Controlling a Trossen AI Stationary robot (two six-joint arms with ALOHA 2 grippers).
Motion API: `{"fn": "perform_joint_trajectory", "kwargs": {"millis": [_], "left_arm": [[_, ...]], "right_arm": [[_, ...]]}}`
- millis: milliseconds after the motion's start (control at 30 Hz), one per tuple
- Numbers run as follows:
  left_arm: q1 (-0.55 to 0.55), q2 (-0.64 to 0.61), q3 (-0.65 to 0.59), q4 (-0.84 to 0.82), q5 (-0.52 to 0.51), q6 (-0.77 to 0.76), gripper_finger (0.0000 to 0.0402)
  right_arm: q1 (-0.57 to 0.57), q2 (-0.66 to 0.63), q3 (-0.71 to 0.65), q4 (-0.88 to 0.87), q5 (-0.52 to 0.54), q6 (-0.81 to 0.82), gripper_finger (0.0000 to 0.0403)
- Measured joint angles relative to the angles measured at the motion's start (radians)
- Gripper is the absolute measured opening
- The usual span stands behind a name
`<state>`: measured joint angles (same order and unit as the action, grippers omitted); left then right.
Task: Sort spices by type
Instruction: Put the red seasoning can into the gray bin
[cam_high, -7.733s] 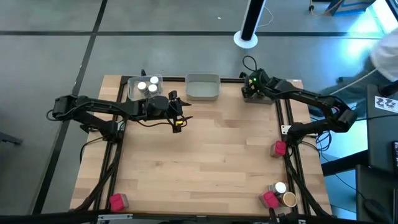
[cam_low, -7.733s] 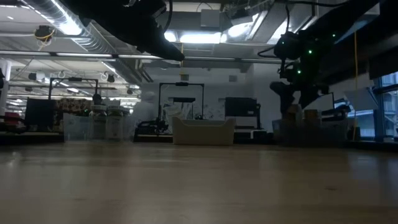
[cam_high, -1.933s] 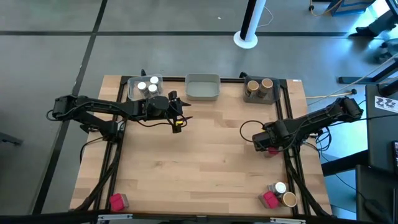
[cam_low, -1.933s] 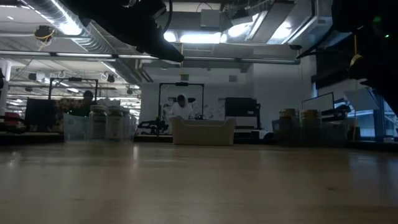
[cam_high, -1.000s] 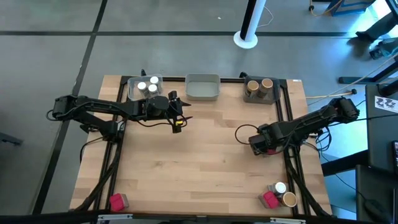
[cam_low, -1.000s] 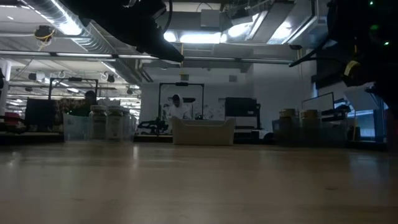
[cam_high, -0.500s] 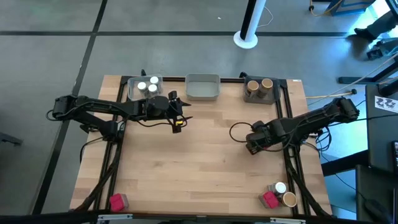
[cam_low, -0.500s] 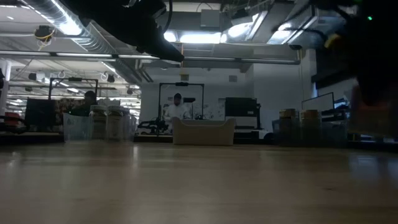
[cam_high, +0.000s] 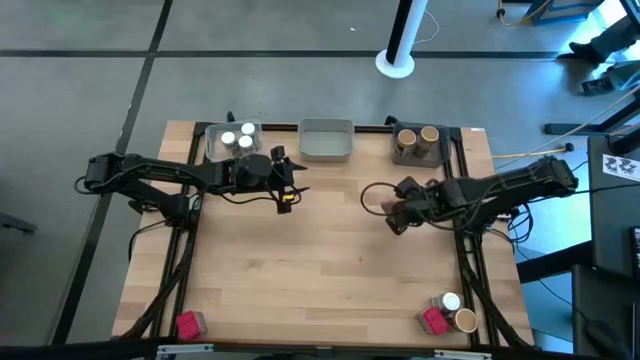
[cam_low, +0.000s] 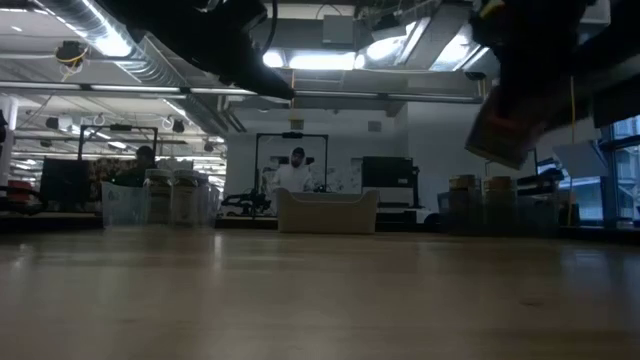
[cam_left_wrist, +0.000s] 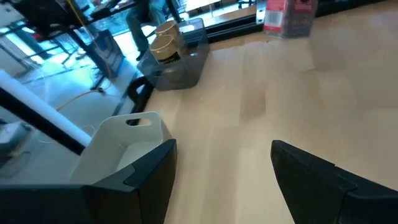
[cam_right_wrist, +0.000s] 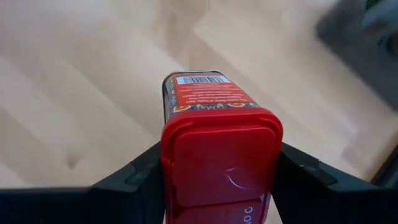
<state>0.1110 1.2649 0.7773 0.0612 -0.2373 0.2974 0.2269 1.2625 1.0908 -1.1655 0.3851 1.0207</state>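
While its jaws pinch a red packet (cam_right_wrist: 219, 152), the right arm (cam_high: 480, 192) seemingly hangs raised.

We count 3 trays (cam_high: 325, 152); 3 white-capped jars (cam_high: 238, 139) plus 1 (cam_high: 451, 301) at 5 o'clock; 3 tan jars (cam_high: 417, 136); 3 red packets (cam_high: 186, 324), 1 held aloft (cam_right_wrist: 217, 149).

Pale wood and glossy red plastic

A glossy red plastic cap and printed label are seen on the red spice packet (cam_right_wrist: 221, 146); the table (cam_high: 320, 270) is smooth light wood, the middle tray (cam_left_wrist: 127, 146) looks like matt white plastic, perhaps.
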Motion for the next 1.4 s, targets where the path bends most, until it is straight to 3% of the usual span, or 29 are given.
{"fn": "perform_joint_trajectory", "kwargs": {"millis": [200, 467, 1000, 1167, 1400], "left_arm": [[0.000, -0.033, 0.001, -0.047, -0.132, 0.040, 0.0244], [0.000, -0.104, -0.002, -0.133, -0.133, 0.016, 0.0244], [0.001, -0.259, -0.128, 0.004, -0.102, 0.080, 0.0244], [0.023, -0.272, -0.130, 0.005, -0.103, 0.051, 0.0244], [0.044, -0.271, -0.130, -0.020, -0.103, 0.027, 0.0244]], "right_arm": [[-0.076, 0.000, 0.027, 0.125, 0.045, -0.157, 0.0219], [-0.195, 0.000, 0.031, 0.334, 0.023, -0.386, 0.0219], [-0.435, 0.001, 0.035, 0.527, -0.092, -0.604, 0.0219], [-0.484, 0.073, 0.159, 0.472, -0.109, -0.637, 0.0219], [-0.582, 0.271, 0.446, 0.314, -0.110, -0.642, 0.0219]]}}
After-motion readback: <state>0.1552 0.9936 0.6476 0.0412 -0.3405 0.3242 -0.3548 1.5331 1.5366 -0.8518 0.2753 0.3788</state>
